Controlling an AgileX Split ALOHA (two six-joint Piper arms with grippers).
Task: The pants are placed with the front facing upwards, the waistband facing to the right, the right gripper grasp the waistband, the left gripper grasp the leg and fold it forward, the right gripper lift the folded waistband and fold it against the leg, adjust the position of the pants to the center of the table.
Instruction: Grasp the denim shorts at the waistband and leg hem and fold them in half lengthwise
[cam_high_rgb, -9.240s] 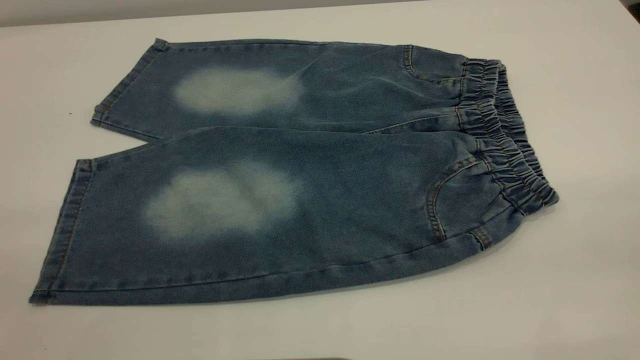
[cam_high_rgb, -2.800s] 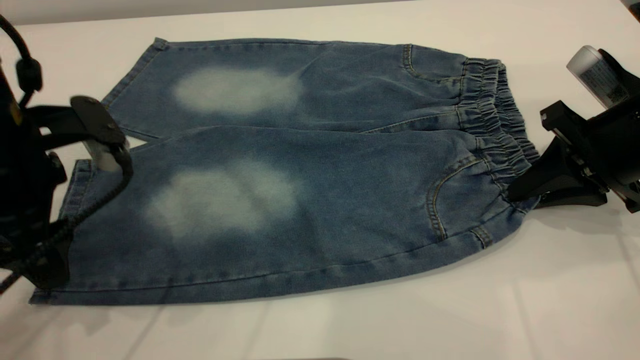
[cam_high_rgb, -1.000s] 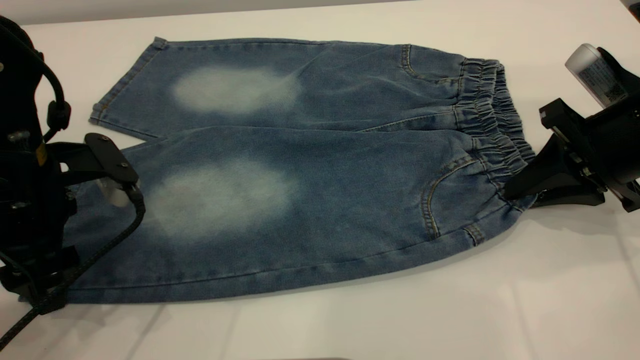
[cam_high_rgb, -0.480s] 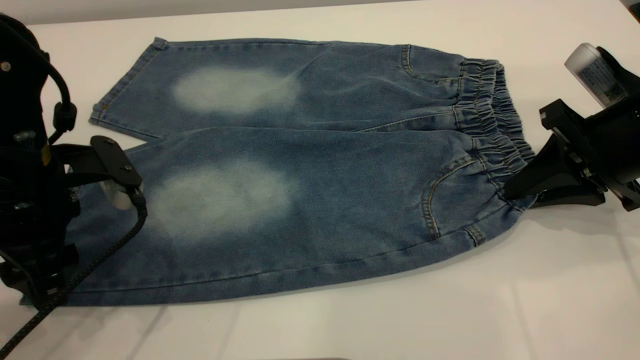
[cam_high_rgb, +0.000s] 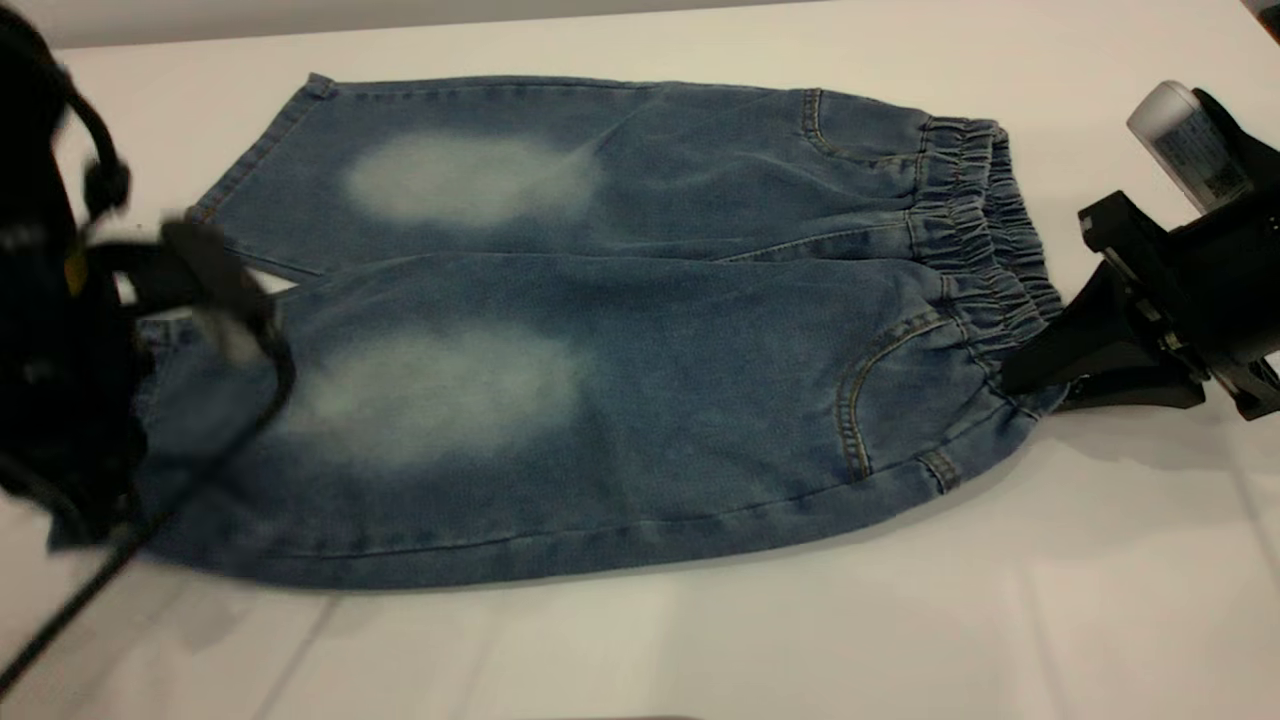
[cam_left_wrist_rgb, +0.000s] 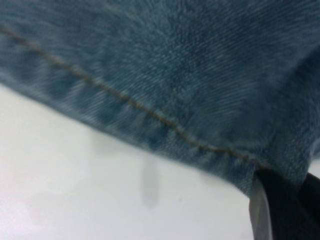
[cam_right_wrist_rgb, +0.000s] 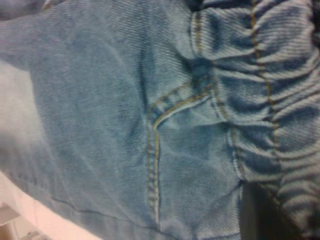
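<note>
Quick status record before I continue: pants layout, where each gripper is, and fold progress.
pants: flat on the table, front up, both legs spread to the left
waistband: at the right end
right gripper: at the near waistband corner, shut on it
left gripper: at the near leg's hem; grip hidden
fold: not yet made

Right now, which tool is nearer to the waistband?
Right. The right tool is at the near corner of the waistband, seemingly gripping it; the left tool is at the leg hem, the pants' opposite end.
</note>
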